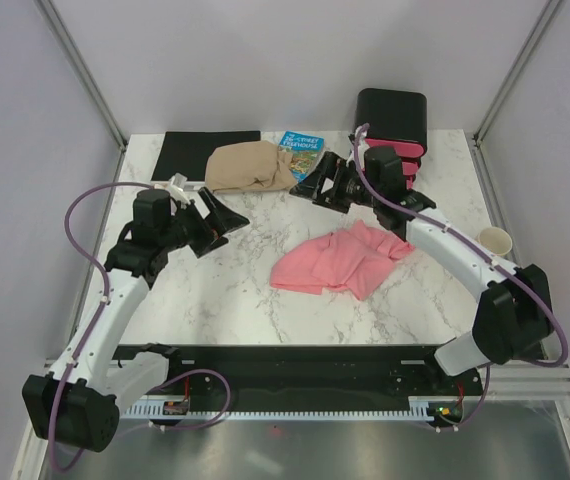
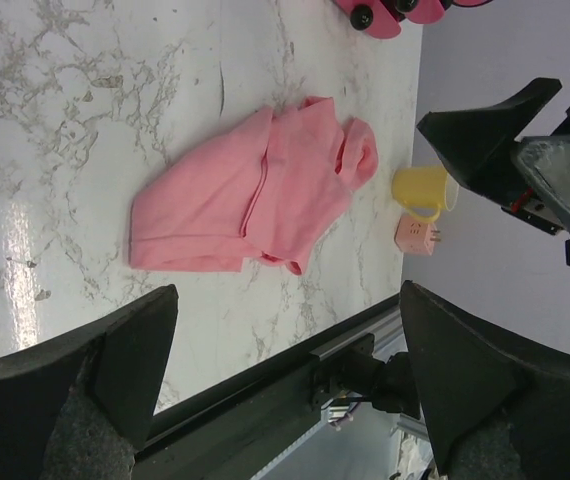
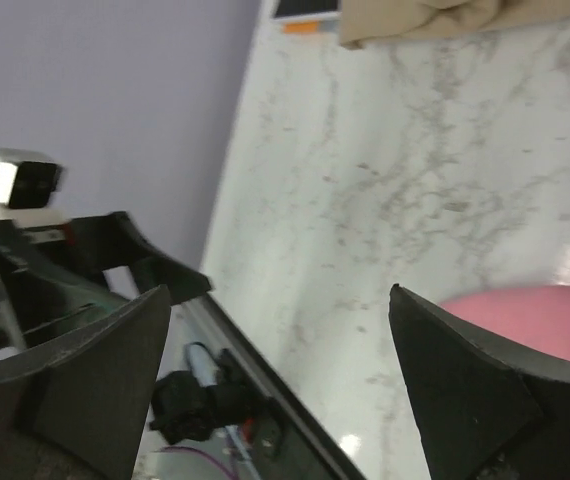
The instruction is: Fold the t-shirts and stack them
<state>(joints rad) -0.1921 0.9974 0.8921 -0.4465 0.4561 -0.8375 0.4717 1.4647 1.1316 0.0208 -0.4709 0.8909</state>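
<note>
Surface (image 1: 215, 290): you have a white slab with grey marble veining, glossy enough to throw glare in the left wrist view.
Salmon-pink t-shirt (image 1: 340, 262): you find it right of the middle of the surface. It is thin, soft cloth lying loosely bunched, with one flap doubled over and a rumpled end toward the right arm. Neither claw touches it.
Tan cloth (image 1: 248, 166): a soft beige garment lies in a rounded, creased heap at the far edge.
Black mat (image 1: 205, 153): a flat, matte rectangle lies in the far left corner, just beside the tan cloth.
Black box (image 1: 392, 118): it is smooth with rounded corners and pink drawer fronts, and stands at the far right.
Left claw (image 1: 215, 222): your fingers are spread wide with nothing between them, above bare marble well left of the t-shirt.
Right claw (image 1: 317, 182): it is likewise spread wide and holding nothing, between the book and the t-shirt's far side.
Book (image 1: 299, 153): a thin blue cover lies flat, touching the tan cloth.
Mug: it is pale and round-rimmed, near the right edge.
</note>
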